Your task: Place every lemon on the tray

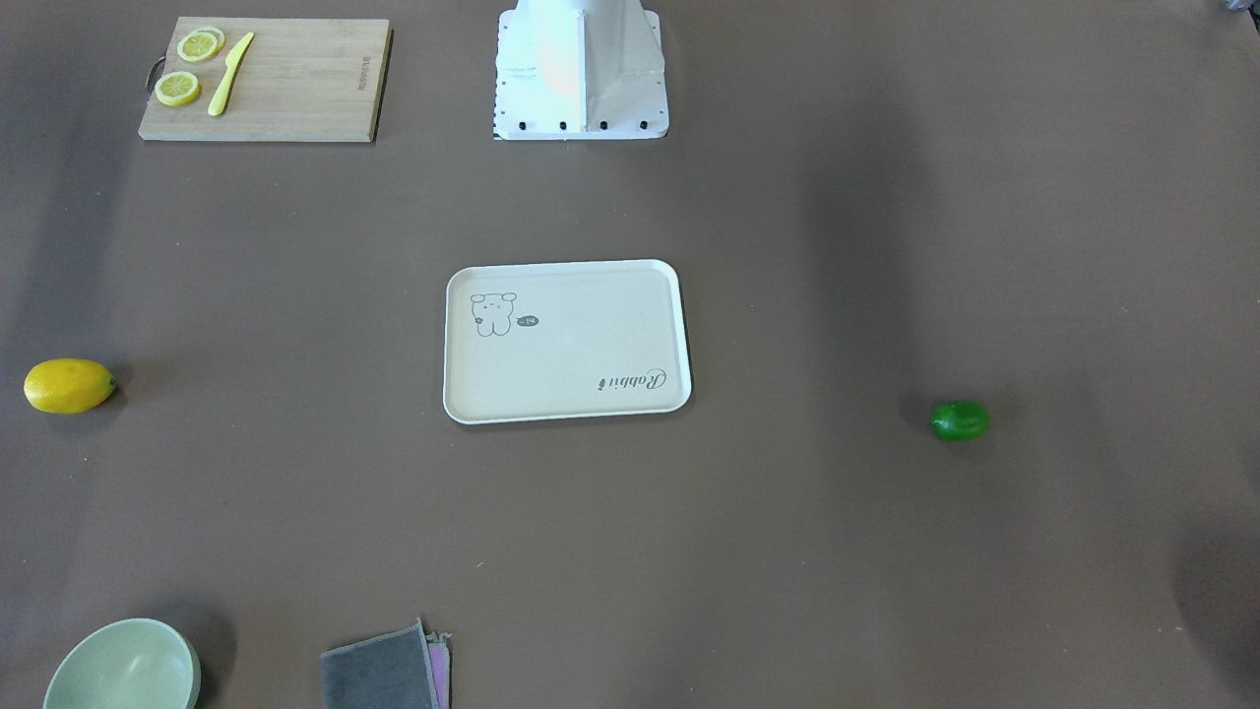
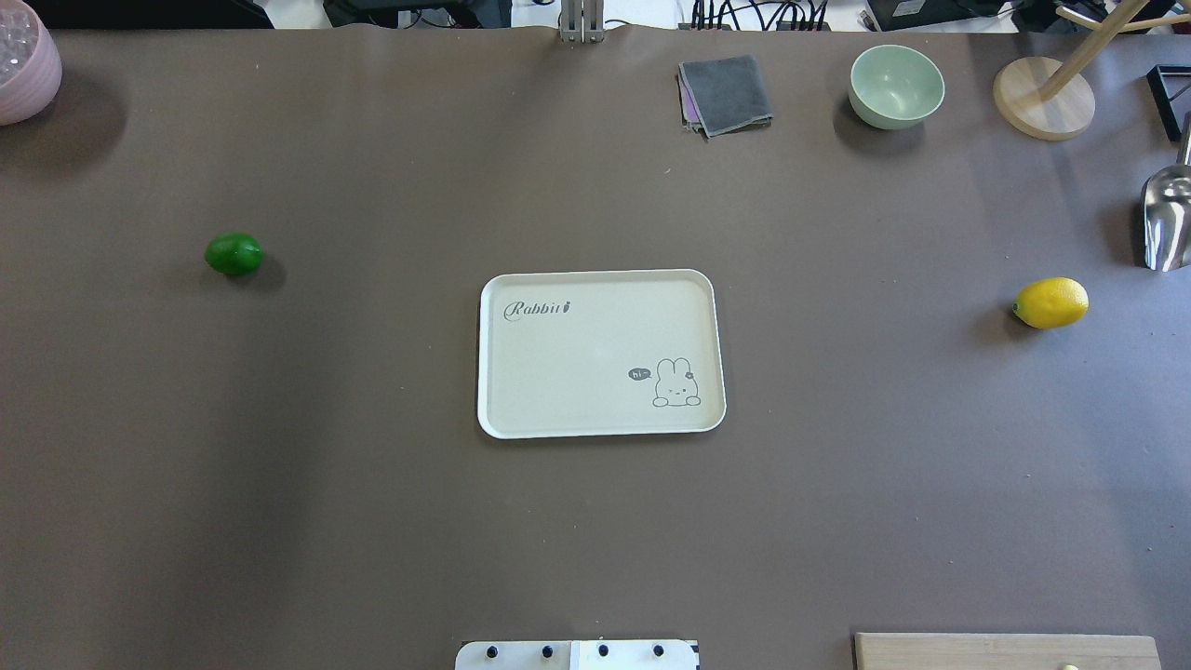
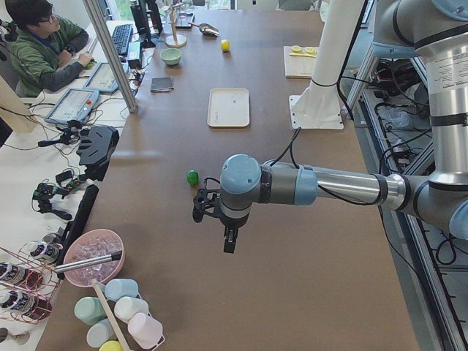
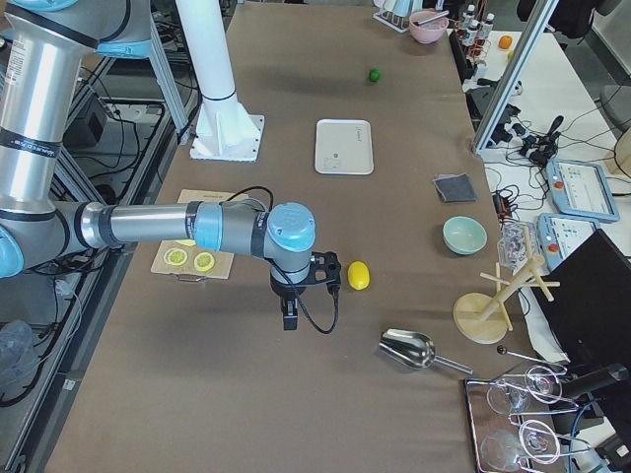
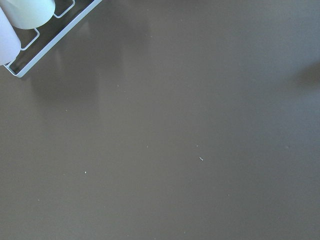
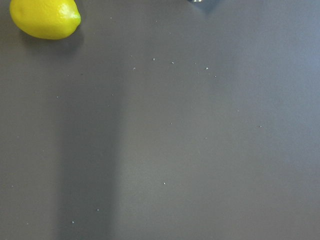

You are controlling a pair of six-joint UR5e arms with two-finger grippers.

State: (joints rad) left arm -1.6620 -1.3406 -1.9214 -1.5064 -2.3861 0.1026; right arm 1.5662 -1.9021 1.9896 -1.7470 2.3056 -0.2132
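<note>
From across the worktop: cream-beige tray [image 1: 591,335] with round corners and a bunny drawing, in the middle of the brown worktop [image 1: 787,551]. Big bright yellow lemon [image 1: 69,385] far off on one side, small shiny green lemon [image 1: 960,420] far off on the other. Both lying on the worktop, well apart from the tray. Near the edges: a wooden cutting board [image 1: 295,89] with two flat lemon slices [image 1: 200,44] and a yellow knife [image 1: 229,87], a pale green bowl [image 1: 123,670], a folded grey cloth [image 1: 379,675].

From above: tray [image 2: 595,354] in the middle, green lemon [image 2: 234,253] on the robot's left, yellow lemon [image 2: 1050,302] on its right.

From the left end: left claw [image 3: 230,230] up above the worktop, touching nothing. Green lemon [image 3: 192,177] just past the claw, near but apart. Tray [image 3: 229,107] far beyond the claw. Cannot tell whether wide or narrow.

From the right end: right claw [image 4: 330,271] up over the worktop too. Yellow lemon [image 4: 358,275] just beside the claw, on the worktop. Tray [image 4: 344,146] far beyond. Again, cannot tell whether wide or narrow.

From the left wrist: brown worktop below, plus a corner of a white wire rack [image 5: 50,40].

From the right wrist: yellow lemon [image 6: 45,18] in the top corner, off to one side of the claw.
</note>
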